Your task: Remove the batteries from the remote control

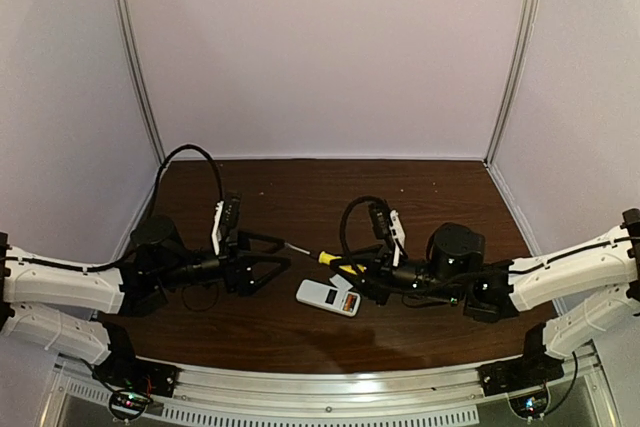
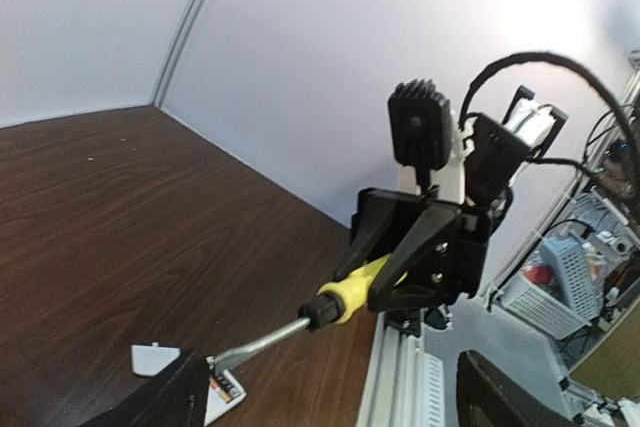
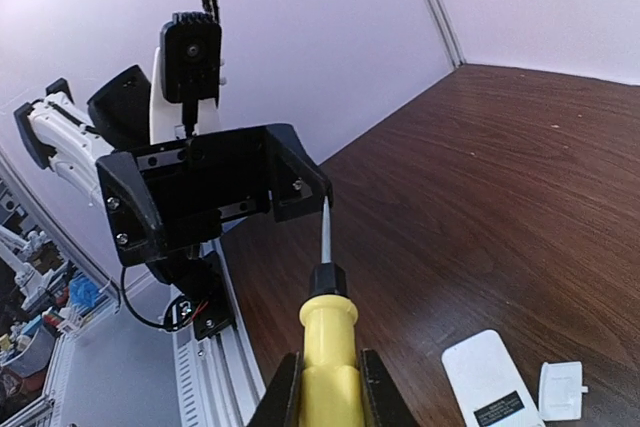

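The white remote control [image 1: 328, 297] lies flat on the brown table, below and between the two grippers; the right wrist view shows it [image 3: 490, 385] with a dark label. My right gripper [image 1: 352, 269] is shut on the yellow handle of a screwdriver [image 1: 328, 259], as the right wrist view shows [image 3: 330, 397]. The metal shaft [image 3: 325, 232] points at my left gripper [image 1: 278, 259], which is open and empty, and the tip is close to one finger [image 3: 300, 179]. In the left wrist view an orange and dark patch [image 2: 226, 388] shows under the shaft; I cannot tell if it is batteries.
A small white flat cover piece [image 3: 561, 390] lies beside the remote. The table's near edge has a metal rail [image 1: 320, 387]. Pale walls close the table's back and sides. The table's far half [image 1: 320, 192] is bare brown wood.
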